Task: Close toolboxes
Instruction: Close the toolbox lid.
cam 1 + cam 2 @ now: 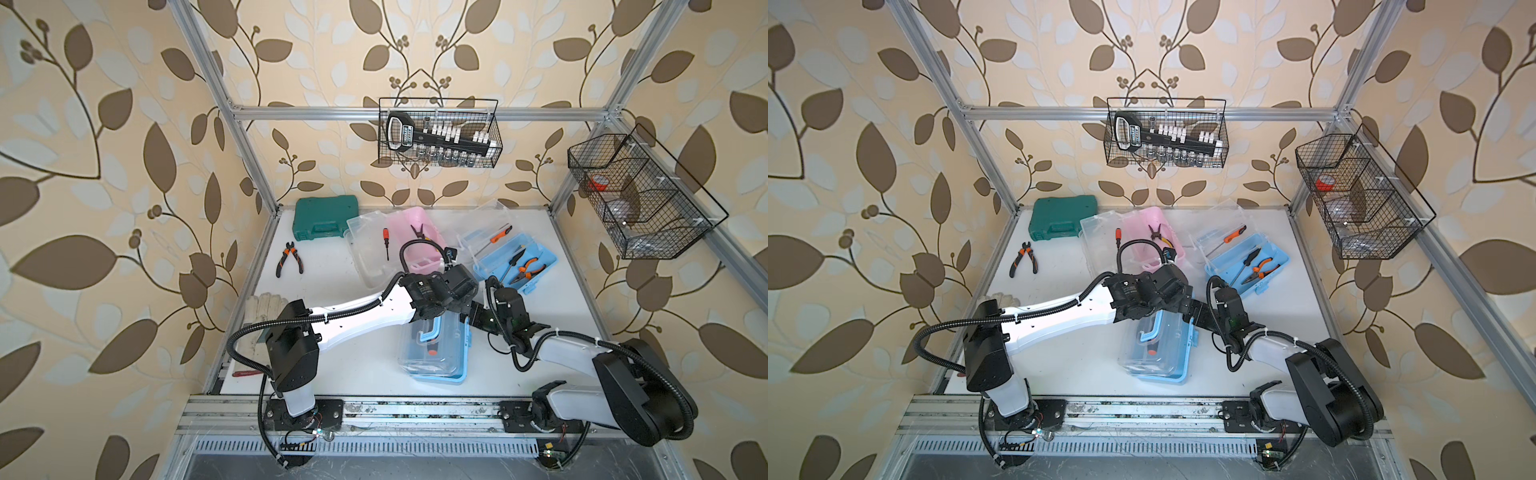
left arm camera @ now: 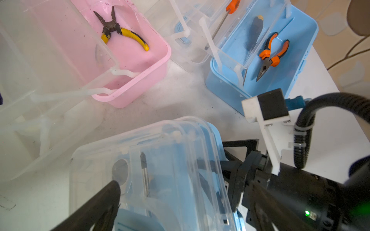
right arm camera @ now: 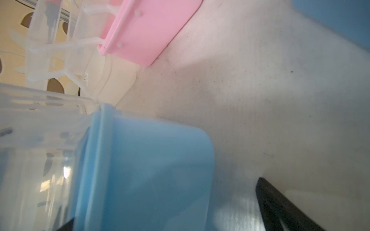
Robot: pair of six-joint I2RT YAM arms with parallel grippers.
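At rear centre-left, pink toolbox (image 1: 405,220): open. Front centre, near blue toolbox (image 1: 436,357): lid (image 2: 160,140) down. Both top views hide the jaws. The wrist views show left gripper (image 2: 180,186) spread above the lid and right gripper (image 3: 164,200) spread astride the box end, unclamped. Rear right, far blue toolbox (image 1: 540,259): open.

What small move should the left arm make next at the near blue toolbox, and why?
Probably lift the left gripper away and toward the pink toolbox. The clear lid of the near blue toolbox already appears down on its base, while the pink toolbox stands open, pliers inside.
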